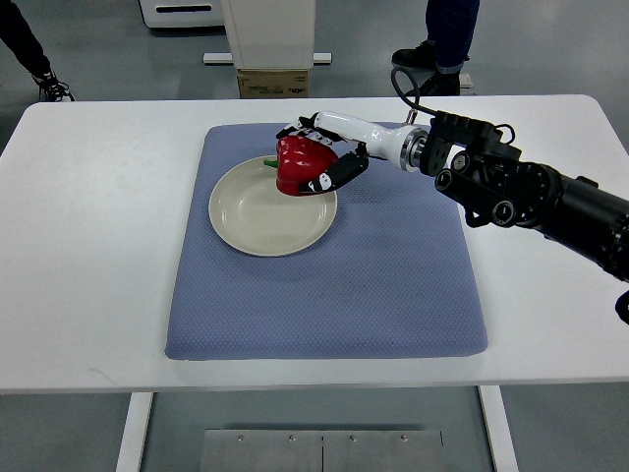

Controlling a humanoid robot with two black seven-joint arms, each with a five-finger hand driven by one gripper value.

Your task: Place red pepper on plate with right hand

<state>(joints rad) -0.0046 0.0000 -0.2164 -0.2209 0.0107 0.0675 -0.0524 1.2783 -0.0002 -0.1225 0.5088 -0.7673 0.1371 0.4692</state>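
A red pepper with a green stem is held over the far right rim of a cream plate. My right hand reaches in from the right on a black and white arm and is shut on the pepper, fingers wrapped around its far and right sides. Whether the pepper touches the plate I cannot tell. The plate lies on a blue mat on the white table. The left arm does not show.
Beyond the table's far edge stand a person's legs and shoes, another shoe at far left, a cardboard box and a white column base.
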